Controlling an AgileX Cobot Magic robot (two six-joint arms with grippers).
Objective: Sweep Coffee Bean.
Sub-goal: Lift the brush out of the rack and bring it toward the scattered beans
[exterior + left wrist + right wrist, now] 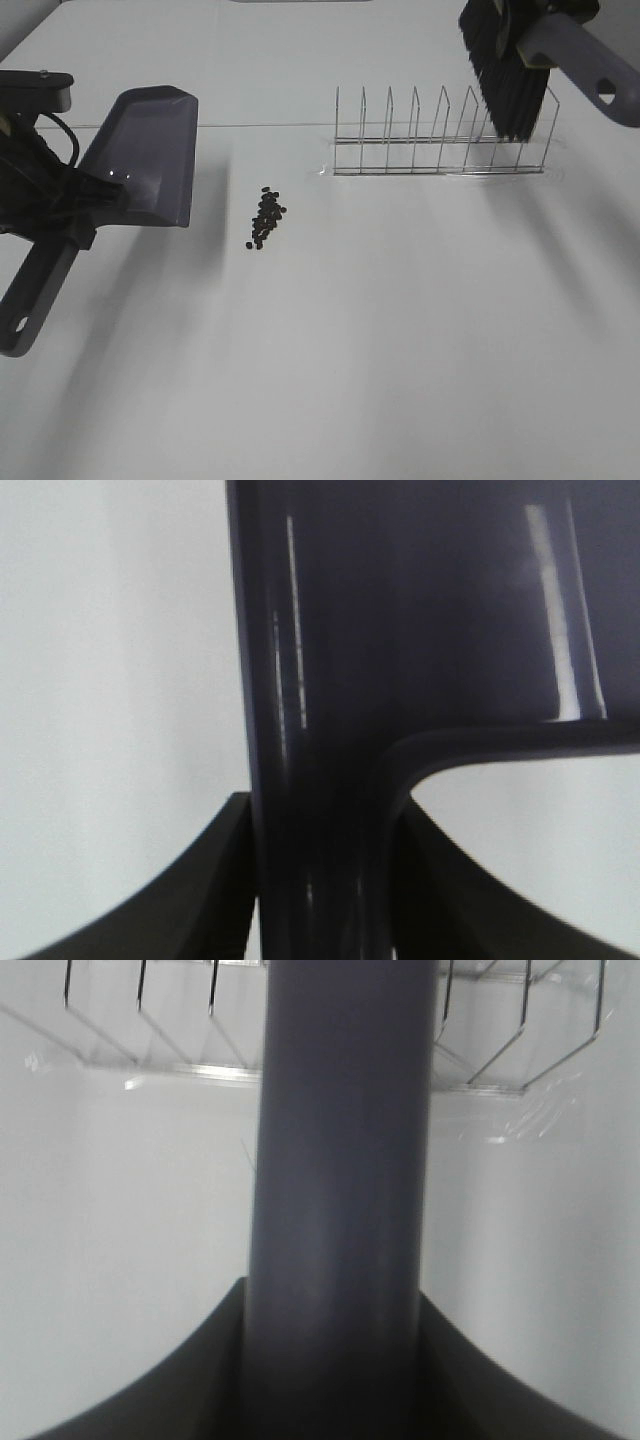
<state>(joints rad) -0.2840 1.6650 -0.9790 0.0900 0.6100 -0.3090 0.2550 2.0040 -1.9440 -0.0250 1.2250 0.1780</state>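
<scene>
The coffee bean cluster [266,217] is seen on the desk [400,340], just right of the dustpan [145,155] (clamped by the left fingers [190,905]); the brush [508,75] is gripped by the right fingers [185,1385] above the wire rack [440,145].

The left gripper [80,205] is sitting low at the left edge, jaws clamping the dustpan handle [35,290]. The right gripper [338,1360] is hovering raised at the far right, jaws squeezing the brush handle [590,65].
</scene>
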